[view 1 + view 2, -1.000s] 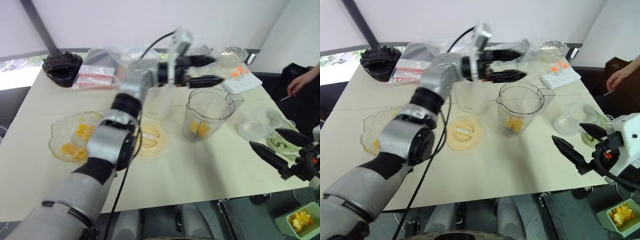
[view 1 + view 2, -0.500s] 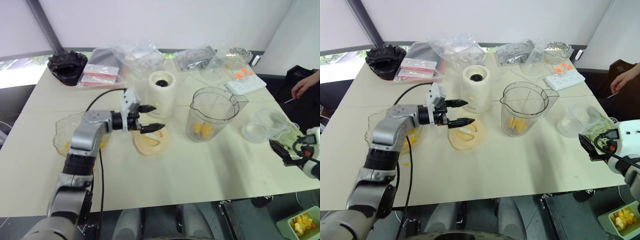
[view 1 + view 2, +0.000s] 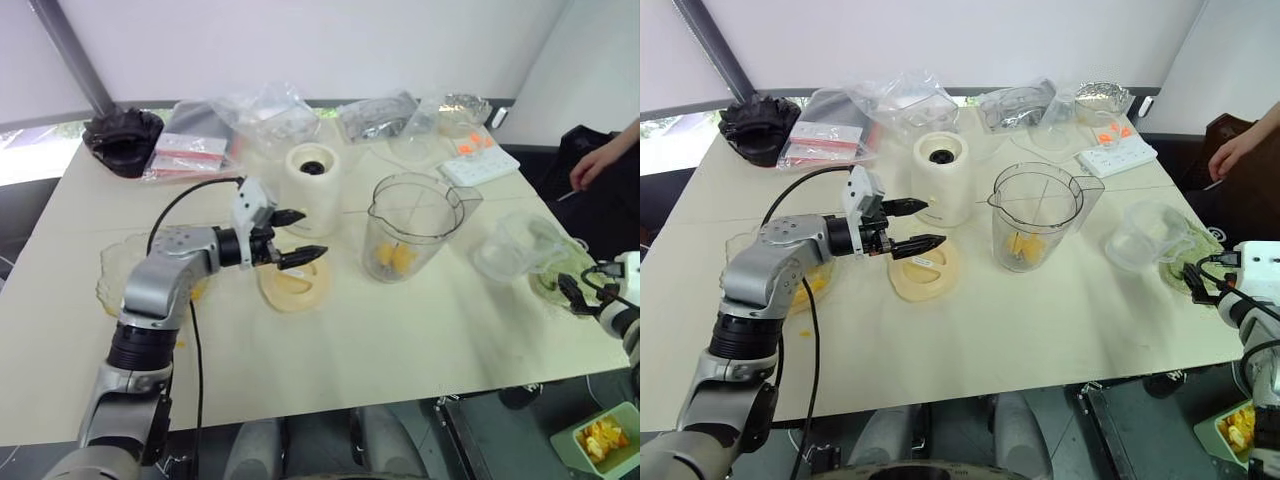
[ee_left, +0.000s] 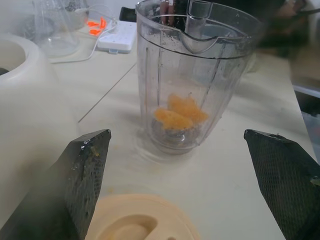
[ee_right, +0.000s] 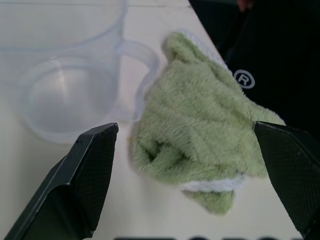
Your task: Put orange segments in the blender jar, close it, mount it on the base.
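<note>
Left gripper empty, jaws wide apart over the cream lid; right gripper likewise spread, holding nothing, near a green cloth. Blender jar upright beside the base, orange segments inside. Risk: smooth lid slipping or seating crooked, nudging the jar over.

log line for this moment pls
left gripper open above lid | right gripper open near green cloth | orange segments in blender jar
</note>
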Motion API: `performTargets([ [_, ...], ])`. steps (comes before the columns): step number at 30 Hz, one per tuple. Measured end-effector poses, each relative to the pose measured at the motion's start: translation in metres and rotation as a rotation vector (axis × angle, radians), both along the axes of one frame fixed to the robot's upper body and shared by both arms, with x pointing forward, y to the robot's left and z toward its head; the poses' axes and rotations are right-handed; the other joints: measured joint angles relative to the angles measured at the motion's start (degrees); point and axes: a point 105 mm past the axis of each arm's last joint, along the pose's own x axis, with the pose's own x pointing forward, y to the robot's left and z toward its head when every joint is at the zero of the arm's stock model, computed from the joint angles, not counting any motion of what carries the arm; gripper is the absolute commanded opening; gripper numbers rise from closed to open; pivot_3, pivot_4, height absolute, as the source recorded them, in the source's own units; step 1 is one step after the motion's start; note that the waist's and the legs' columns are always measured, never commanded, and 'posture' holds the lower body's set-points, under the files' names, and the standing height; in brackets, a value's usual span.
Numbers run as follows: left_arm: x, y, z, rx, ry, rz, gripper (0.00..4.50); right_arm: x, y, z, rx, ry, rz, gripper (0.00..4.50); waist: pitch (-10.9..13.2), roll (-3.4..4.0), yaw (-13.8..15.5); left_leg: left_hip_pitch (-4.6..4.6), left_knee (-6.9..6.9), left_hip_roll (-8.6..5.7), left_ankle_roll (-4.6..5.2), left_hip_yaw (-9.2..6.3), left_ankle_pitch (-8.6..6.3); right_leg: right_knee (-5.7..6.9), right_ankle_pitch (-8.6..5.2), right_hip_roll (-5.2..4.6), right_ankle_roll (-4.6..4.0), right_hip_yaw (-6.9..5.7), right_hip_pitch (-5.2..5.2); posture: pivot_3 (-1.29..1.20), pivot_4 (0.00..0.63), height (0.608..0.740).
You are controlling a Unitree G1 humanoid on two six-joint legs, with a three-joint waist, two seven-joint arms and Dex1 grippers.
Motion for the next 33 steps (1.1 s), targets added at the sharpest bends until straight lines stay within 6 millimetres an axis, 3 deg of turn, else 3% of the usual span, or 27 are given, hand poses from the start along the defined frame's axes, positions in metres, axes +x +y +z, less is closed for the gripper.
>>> performTargets([
  [9, 0.001, 0.0, 0.002, -0.014, -0.003, 0.011, 4.45, 0.024, -0.001, -0.001, 0.062, -0.073, -0.024, 4.5, 0.0, 0.03, -0.1, 0.06, -0.02, 0.02, 0.0, 0.01, 0.0, 0.01, 0.0, 0.03, 0.01, 0.03, 0.04, 0.0, 0.15, 0.74],
  [33, 0.004, 0.004, 0.009, -0.007, -0.041, 0.041, 4.45, 0.052, 0.004, -0.017, 0.097, -0.1, -0.062, 4.5, 0.0, 0.04, -0.5, 0.12, -0.08, 0.02, 0.0, 0.04, 0.0, 0.01, 0.01, 0.04, 0.01, 0.07, 0.05, 0.0, 0.15, 0.74],
])
